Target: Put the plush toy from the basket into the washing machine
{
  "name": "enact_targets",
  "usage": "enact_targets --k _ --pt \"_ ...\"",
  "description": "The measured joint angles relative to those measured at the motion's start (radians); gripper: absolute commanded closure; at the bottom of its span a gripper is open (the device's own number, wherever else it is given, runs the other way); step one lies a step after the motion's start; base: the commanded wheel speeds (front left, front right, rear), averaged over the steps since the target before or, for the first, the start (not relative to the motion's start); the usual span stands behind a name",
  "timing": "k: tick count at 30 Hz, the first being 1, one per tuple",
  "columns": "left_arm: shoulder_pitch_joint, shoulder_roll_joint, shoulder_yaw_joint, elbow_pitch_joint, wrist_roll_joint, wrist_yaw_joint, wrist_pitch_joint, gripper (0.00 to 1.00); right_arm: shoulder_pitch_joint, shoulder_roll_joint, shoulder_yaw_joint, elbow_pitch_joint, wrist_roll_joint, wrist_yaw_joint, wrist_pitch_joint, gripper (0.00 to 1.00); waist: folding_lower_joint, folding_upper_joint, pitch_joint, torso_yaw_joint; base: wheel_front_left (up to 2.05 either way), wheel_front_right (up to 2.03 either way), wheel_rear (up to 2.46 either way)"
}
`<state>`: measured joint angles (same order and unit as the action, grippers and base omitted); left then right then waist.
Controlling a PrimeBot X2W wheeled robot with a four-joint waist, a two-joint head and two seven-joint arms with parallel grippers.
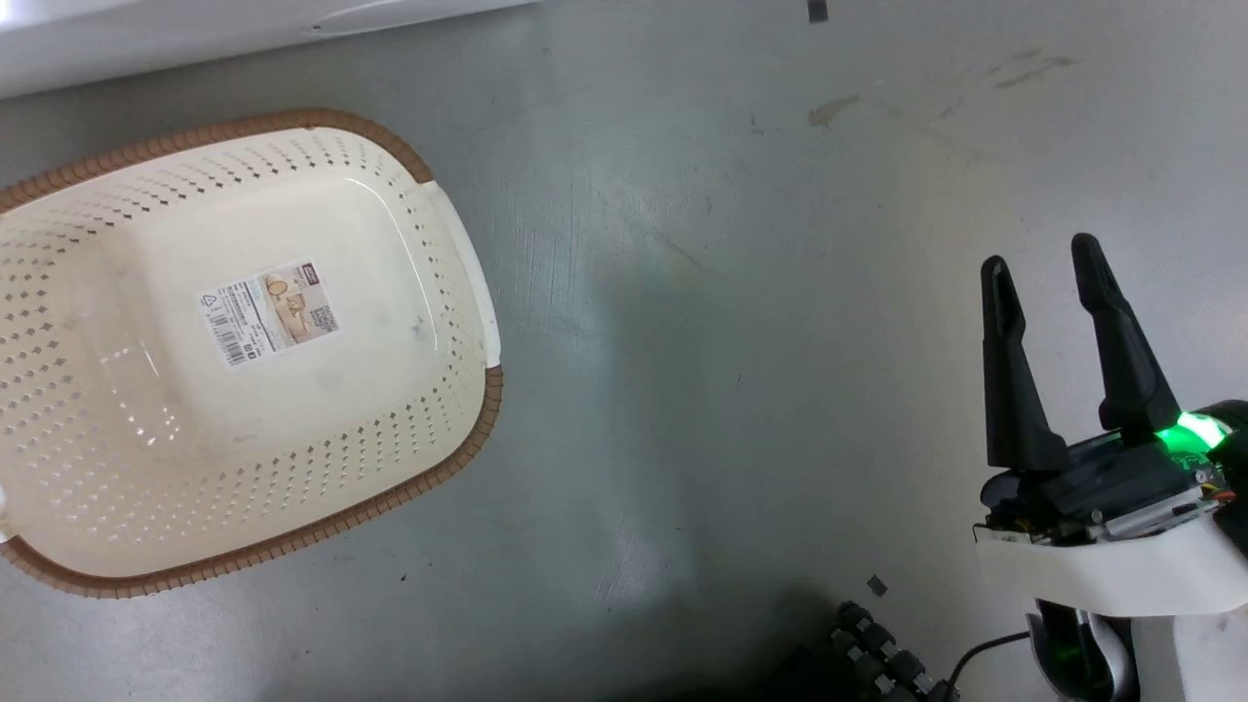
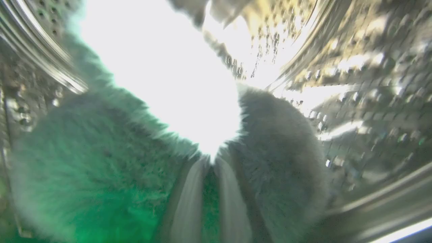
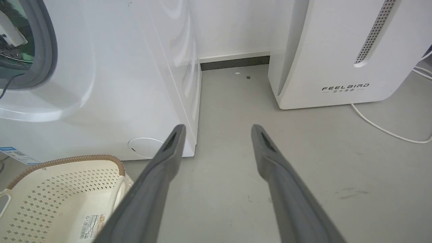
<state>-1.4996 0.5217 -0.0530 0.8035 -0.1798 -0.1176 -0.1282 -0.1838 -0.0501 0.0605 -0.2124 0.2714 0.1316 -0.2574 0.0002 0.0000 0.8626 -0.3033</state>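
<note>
Steel drum (image 2: 371, 67) walls of the washing machine (image 3: 101, 84) ring the plush toy (image 2: 280, 145), its fur pinched in the narrow left pincer (image 2: 211, 160), apparently carried deep so that it drops well inside. The basket (image 1: 429, 409) stands on the floor (image 1: 780, 292) with only its label (image 1: 273, 312) inside. The right pincer (image 1: 1039, 253) hangs wide, holding nothing, clear of the work.

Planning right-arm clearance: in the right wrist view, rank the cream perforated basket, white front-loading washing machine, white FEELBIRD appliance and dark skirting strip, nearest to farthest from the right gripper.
1. Cream perforated basket, lower left, beside the right gripper.
2. White front-loading washing machine, left, behind the basket.
3. White FEELBIRD appliance, right, further back.
4. Dark skirting strip, farthest back, between them.
</note>
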Motion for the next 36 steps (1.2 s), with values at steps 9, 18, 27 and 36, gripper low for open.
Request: enact_targets --k 9,18,27,36 --pt "-0.036 0.015 -0.1 0.166 0.002 -0.008 0.071 1.0 -0.009 0.0 0.001 -0.005 0.0 0.0 0.0 0.0 -0.0001 0.0 0.012 0.011 0.0 0.0 0.0" --pt "-0.016 0.002 -0.197 0.24 -0.054 -0.009 0.017 0.0 -0.015 0.0 -0.02 0.005 -0.029 0.0 0.0 0.0 -0.0001 0.0 -0.04 0.034 0.0 0.0 0.0" --pt "0.151 -0.053 -0.228 0.324 -0.135 -0.009 -0.086 0.0 -0.011 0.0 -0.062 0.043 -0.09 0.0 0.0 0.0 -0.0002 0.0 -0.191 0.072 0.0 0.0 0.0" --pt "0.406 -0.141 -0.219 0.195 -0.21 -0.009 -0.128 0.0 0.042 0.0 -0.084 0.084 -0.151 0.0 0.0 0.0 -0.0003 0.0 -0.393 0.139 0.0 0.0 0.0"
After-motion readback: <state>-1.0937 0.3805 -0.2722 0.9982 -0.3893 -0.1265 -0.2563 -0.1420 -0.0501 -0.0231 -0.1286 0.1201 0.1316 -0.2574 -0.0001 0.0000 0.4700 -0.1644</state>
